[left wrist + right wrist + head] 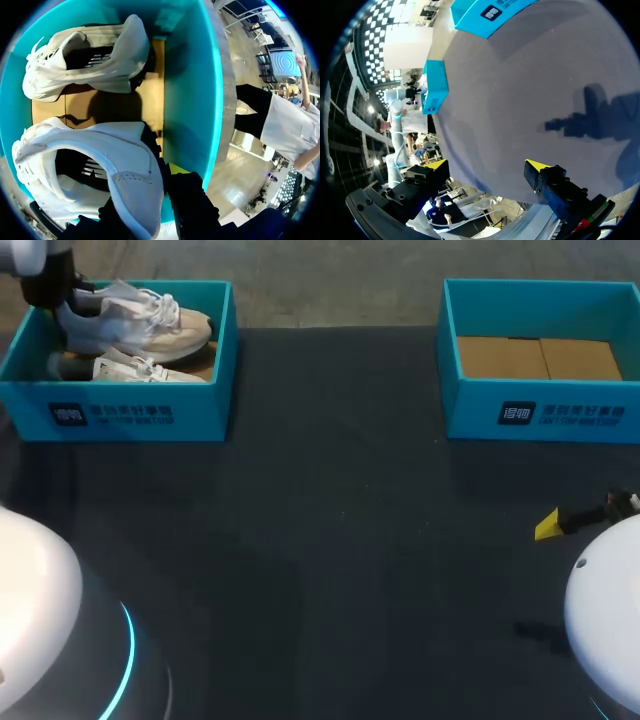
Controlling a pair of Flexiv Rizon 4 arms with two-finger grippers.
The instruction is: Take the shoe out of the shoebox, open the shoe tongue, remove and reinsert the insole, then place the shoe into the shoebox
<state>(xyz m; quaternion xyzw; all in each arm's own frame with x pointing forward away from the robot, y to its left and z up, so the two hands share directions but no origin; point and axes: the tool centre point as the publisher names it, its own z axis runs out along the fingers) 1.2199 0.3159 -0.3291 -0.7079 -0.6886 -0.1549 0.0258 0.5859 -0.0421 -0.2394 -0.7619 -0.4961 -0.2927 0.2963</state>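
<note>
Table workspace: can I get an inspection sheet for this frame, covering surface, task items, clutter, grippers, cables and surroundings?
Surface: dark table, arm shadow near its right side.
Job's things: left shoebox holds two white shoes, the held shoe tilted above the second shoe; right shoebox shows only its cardboard floor.
Clutter: nothing seen.
Grippers: left gripper shut on the held shoe's heel; right gripper open above the table.
Cables: nothing seen.
Surroundings: nothing seen reaching over the table.
</note>
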